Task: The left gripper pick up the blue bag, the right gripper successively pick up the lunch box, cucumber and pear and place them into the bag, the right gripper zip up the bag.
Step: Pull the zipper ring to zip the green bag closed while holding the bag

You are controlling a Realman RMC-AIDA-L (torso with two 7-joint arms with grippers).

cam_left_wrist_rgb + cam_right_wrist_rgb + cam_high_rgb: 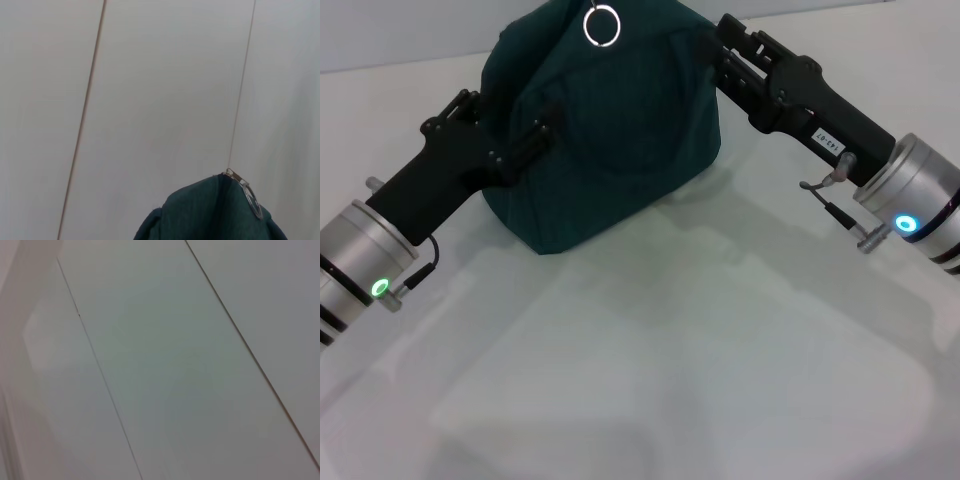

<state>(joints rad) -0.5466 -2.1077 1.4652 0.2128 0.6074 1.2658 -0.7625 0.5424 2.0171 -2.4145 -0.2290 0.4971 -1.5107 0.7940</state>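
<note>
Blue bag [610, 130]: dark teal fabric, boxy, stood on the white table [650, 360] at the far centre of the scene; top appeared closed, with the silver ring pull [602, 26] upright at its highest point; the same pull [250, 197] showed at the bag's peak in the left wrist view, against pale wall panels.

Left gripper [525, 140]: black linkage claw on a silver wrist with a green light, pressed against the bag's left face, fabric dimpled around it; probably there to steady or hold the bag for zipping; the jaws were apart, not clamped on the cloth.

Right gripper [712, 48]: black claw bearing a white label, on a wrist with a blue light, reaching to the bag's upper right corner, touching or just beside it; its jaws were part open; likely placed at one end of the zip's run.

Lunch box, cucumber, pear: none in view; judged already inside, the task near its end.
</note>
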